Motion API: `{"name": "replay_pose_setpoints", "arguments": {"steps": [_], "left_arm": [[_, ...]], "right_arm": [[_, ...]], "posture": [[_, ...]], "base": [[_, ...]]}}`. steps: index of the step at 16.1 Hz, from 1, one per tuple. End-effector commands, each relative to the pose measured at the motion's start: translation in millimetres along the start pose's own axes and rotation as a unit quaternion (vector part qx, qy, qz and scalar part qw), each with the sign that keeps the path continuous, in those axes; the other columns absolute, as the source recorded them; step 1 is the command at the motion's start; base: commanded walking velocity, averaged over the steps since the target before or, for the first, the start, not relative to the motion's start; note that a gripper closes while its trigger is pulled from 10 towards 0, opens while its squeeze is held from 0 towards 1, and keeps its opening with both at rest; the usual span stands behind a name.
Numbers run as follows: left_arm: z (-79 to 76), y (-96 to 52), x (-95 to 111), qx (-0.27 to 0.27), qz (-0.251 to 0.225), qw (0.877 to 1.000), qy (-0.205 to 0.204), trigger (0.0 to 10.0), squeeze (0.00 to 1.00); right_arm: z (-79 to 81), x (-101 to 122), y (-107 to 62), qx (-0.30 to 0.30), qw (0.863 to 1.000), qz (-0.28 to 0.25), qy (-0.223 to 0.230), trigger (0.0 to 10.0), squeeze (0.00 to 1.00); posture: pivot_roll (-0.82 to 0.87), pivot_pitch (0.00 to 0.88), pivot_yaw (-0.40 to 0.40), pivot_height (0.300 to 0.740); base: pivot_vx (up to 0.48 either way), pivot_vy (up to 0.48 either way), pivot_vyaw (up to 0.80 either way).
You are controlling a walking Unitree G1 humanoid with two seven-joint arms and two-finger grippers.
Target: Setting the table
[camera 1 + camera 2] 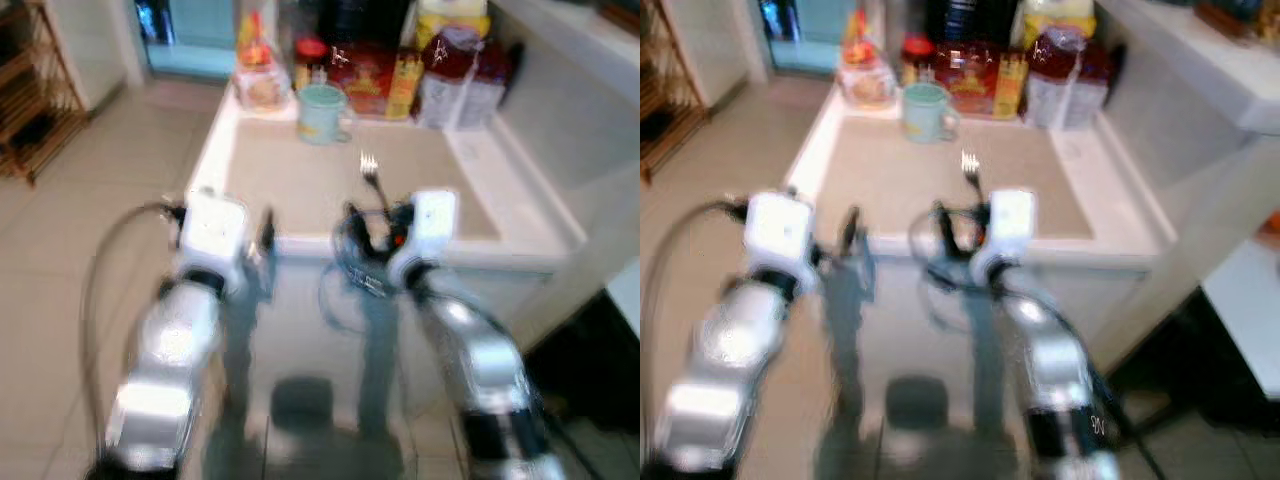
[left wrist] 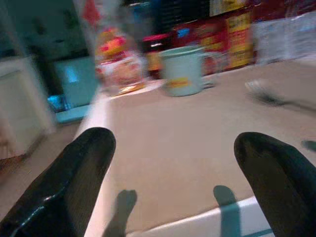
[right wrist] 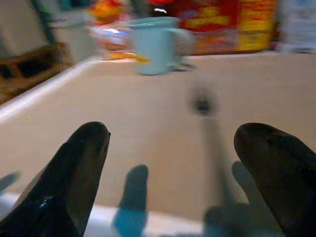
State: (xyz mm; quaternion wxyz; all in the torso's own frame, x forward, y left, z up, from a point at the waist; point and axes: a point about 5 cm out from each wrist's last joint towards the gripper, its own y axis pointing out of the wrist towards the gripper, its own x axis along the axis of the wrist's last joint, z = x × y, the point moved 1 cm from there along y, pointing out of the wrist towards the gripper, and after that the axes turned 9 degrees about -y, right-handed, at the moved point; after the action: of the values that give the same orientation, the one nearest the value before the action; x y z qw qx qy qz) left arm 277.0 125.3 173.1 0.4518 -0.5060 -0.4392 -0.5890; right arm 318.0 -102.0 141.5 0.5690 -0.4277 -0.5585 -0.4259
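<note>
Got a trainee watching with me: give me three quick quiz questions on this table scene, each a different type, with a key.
1. True or false: the fork lies on the table, tines pointing toward the mug.
2. Multiple choice: the mug stands (A) at the table's near edge, (B) at the far end, in front of the food packages, (C) on the floor.
3. Fill in: the fingers of the left gripper and the right gripper are both ____.

Key: 1 true. 2 B. 3 open, with neither gripper holding anything.
</note>
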Motion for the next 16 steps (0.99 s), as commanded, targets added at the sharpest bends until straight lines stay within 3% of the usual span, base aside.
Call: {"name": "replay_pose_setpoints", "arguments": {"steps": [1, 4, 5, 7, 10, 14, 15, 16], "left_arm": [[5.9, -0.7, 2.6, 0.008, -0.003, 1.000, 0.009, 10.0, 0.00], [6.0, -1.4, 1.2, 0.006, 0.001, 1.000, 0.009, 10.0, 0.00], [2.1, -3.5, -0.7, -0.018, 0.007, 1.000, 0.013, 10.0, 0.00], [-5.2, -7.3, -2.8, -0.056, 0.009, 0.998, 0.020, 10.0, 0.00], [-11.3, -9.4, -2.2, -0.086, 0.008, 0.996, 0.024, 10.0, 0.00], [-9.8, -12.9, -4.6, -0.103, 0.020, 0.994, 0.034, 10.0, 0.00], [-9.8, -12.9, -5.1, -0.106, 0.022, 0.993, 0.035, 10.0, 0.00], [-10.3, -12.4, -5.3, -0.112, 0.023, 0.993, 0.038, 10.0, 0.00]], "right_arm": [[6.2, 9.2, 2.4, 0.005, 1.000, -0.017, 0.008, 10.0, 0.00], [5.5, 12.8, 4.3, 0.010, 1.000, -0.025, 0.001, 10.0, 0.00], [5.8, 14.8, 5.7, 0.018, 1.000, -0.025, 0.005, 10.0, 1.00], [6.1, 4.5, 14.2, 0.023, 0.999, 0.037, -0.006, 10.0, 1.00], [2.6, 9.7, 29.1, 0.008, 0.998, 0.057, -0.026, 10.0, 1.00], [-8.1, 10.5, 52.7, 0.002, 0.993, 0.116, -0.019, 10.0, 1.00], [-9.0, 8.8, 57.7, 0.001, 0.992, 0.126, -0.025, 10.0, 0.88], [-10.5, 7.6, 65.0, -0.007, 0.989, 0.140, -0.038, 10.0, 0.00]], "posture": [[0.07, 0.000, -0.083, 0.740], [0.07, 0.000, -0.086, 0.740], [0.07, 0.000, -0.086, 0.740], [0.07, 0.000, -0.084, 0.740], [0.08, 0.000, -0.084, 0.740], [0.08, 0.000, -0.087, 0.740], [0.08, 0.000, -0.083, 0.740], [0.09, 0.000, -0.085, 0.740]], "base": [[0.341, 0.000, 0.00], [0.222, 0.000, 0.00], [0.000, 0.000, 0.00], [0.000, 0.000, 0.00], [0.000, 0.000, 0.00], [0.000, 0.000, 0.00], [0.000, 0.000, 0.00], [0.000, 0.000, 0.00]]}}
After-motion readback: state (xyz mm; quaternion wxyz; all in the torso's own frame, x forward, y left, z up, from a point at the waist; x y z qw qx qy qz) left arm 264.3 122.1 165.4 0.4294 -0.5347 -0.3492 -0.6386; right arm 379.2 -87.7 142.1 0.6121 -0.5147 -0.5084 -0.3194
